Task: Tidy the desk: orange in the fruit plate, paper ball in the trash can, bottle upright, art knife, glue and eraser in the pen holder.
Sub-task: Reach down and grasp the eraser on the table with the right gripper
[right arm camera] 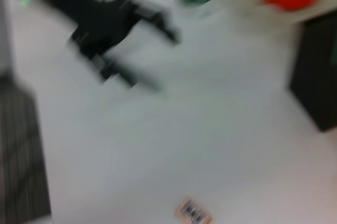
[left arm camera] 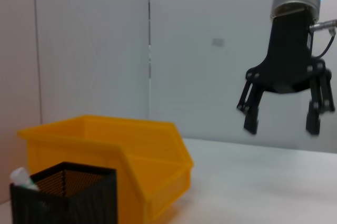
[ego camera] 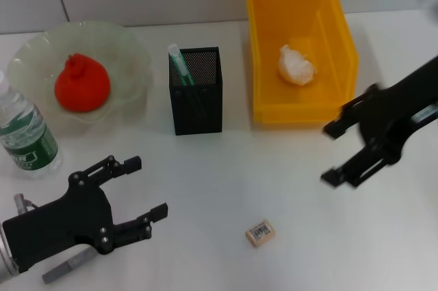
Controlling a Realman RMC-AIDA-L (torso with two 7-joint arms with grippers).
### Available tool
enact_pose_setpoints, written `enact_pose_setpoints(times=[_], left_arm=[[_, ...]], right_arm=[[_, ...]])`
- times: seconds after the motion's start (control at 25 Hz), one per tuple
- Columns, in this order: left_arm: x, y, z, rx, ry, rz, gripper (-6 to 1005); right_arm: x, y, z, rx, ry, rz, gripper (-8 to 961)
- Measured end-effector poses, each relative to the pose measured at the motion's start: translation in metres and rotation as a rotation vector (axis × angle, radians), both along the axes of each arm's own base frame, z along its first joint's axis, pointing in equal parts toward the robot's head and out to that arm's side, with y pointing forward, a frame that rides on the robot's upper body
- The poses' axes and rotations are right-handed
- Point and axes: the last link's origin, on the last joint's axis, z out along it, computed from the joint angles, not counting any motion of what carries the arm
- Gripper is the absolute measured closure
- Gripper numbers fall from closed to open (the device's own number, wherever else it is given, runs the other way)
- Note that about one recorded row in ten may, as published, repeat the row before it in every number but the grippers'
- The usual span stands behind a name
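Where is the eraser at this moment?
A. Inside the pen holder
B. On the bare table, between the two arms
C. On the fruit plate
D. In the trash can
B: the eraser lies alone on the table, in front of the pen holder.

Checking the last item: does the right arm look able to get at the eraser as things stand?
Probably yes. The eraser lies alone on bare table, nothing touching or covering it. The right gripper hangs open above the table, and the left gripper sits off to the other side.
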Motion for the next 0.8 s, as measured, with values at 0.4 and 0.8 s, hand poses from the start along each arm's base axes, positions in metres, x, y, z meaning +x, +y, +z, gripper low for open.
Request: enact_pose_setpoints(times=[0.4,0.8], left_arm=[[-0.006,-0.002,0.005,-0.021,-0.031,0.04,156],[-0.012,-0.003,0.009,-0.079,-0.049,0.099,156]], right_arm=[[-0.027,0.003,-0.063,-0.161,-0.15,0.292,119],[-0.021,-0.01,-0.103,-0.301,-0.228,0.479,118]])
